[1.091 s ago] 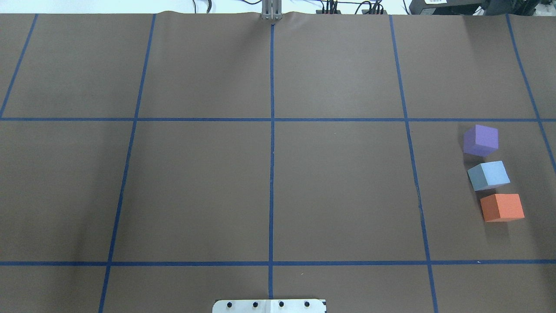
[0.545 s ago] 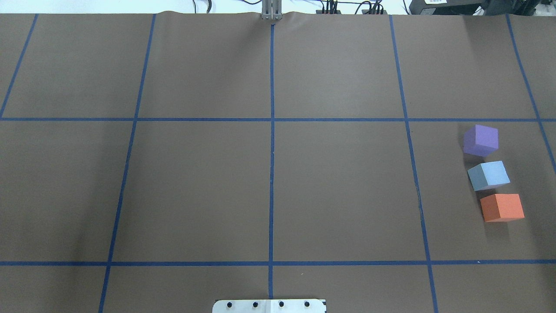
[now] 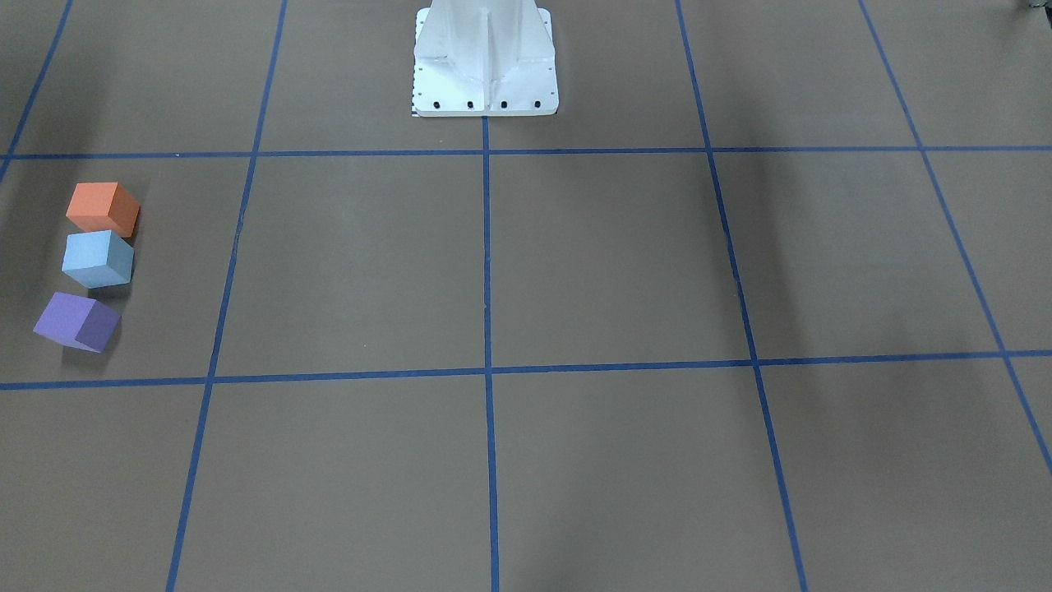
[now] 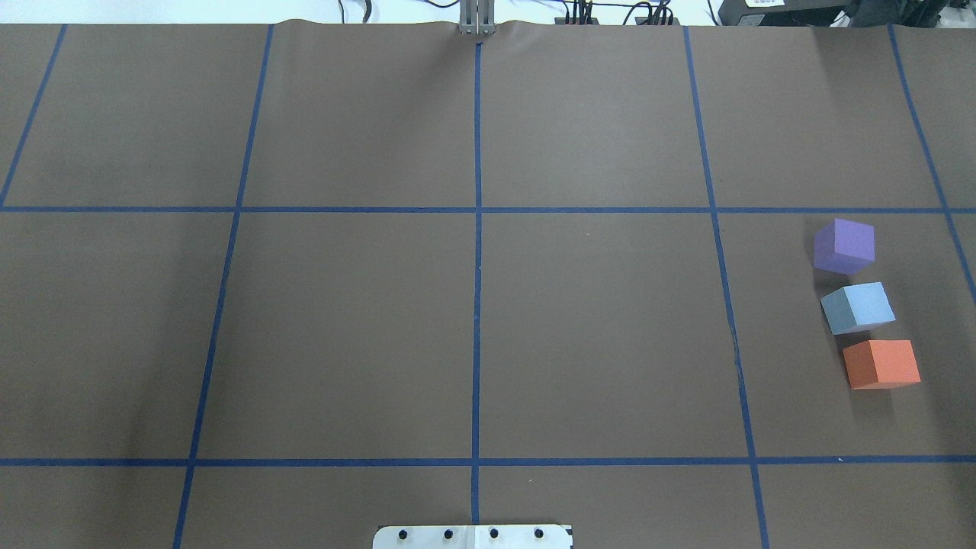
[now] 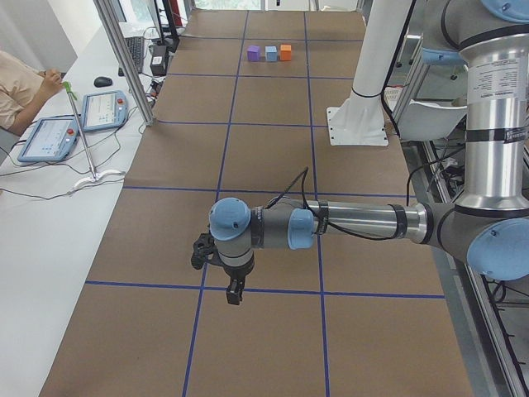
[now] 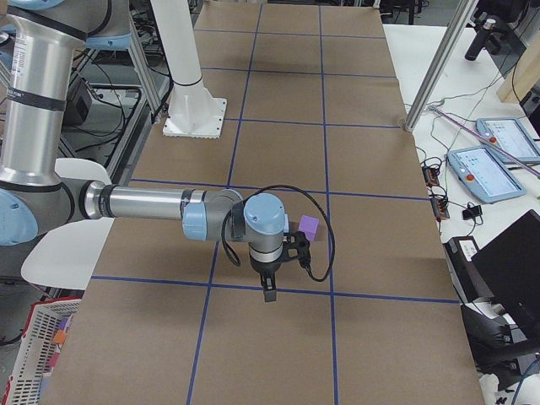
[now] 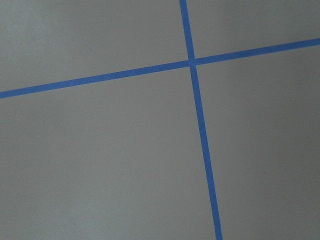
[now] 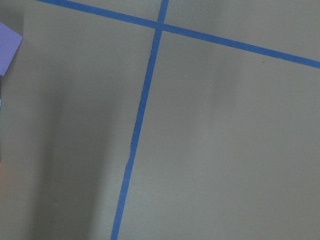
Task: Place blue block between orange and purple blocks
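Blue block [image 4: 858,307] unmoved between orange [image 4: 881,364] and purple [image 4: 843,245]

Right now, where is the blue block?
In the overhead view the blue block sits far on the robot's right, between the purple block beyond it and the orange block nearer the robot.

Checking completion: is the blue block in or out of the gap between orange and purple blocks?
In: overhead, the blue block lies in line, purple block beyond it, orange block nearer.
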